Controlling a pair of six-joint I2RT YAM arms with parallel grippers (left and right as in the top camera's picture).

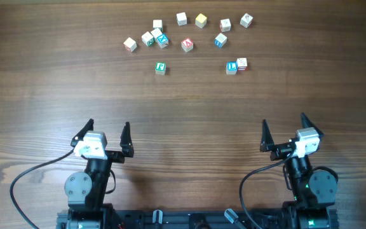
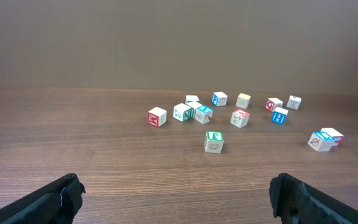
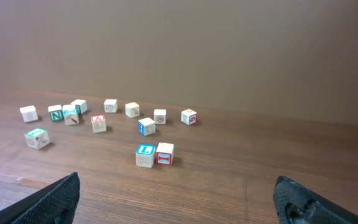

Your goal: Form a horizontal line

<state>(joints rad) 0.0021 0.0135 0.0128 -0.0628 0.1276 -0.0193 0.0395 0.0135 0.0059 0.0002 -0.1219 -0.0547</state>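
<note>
No edge-to-edge row of cubes shows; several small pale wooden alphabet cubes lie loose across the far part of the table. A green-faced cube (image 1: pixel 161 67) (image 2: pixel 214 141) stands alone left of centre. A blue L cube (image 1: pixel 232 67) (image 3: pixel 145 155) touches a red-faced cube (image 1: pixel 241 63) (image 3: pixel 165 153). A tight cluster (image 1: pixel 154 37) (image 2: pixel 192 112) lies far left. My left gripper (image 1: pixel 108 127) (image 2: pixel 176 186) and right gripper (image 1: pixel 284 124) (image 3: pixel 179 186) are both open and empty, near the front edge, well short of the cubes.
The wooden table (image 1: pixel 183 108) carries more loose cubes at the back: a red A cube (image 1: pixel 187 44), a blue cube (image 1: pixel 220 41), a yellow one (image 1: pixel 200 20) and a far-left one (image 1: pixel 129 44). Arm bases and cables sit at the front edge.
</note>
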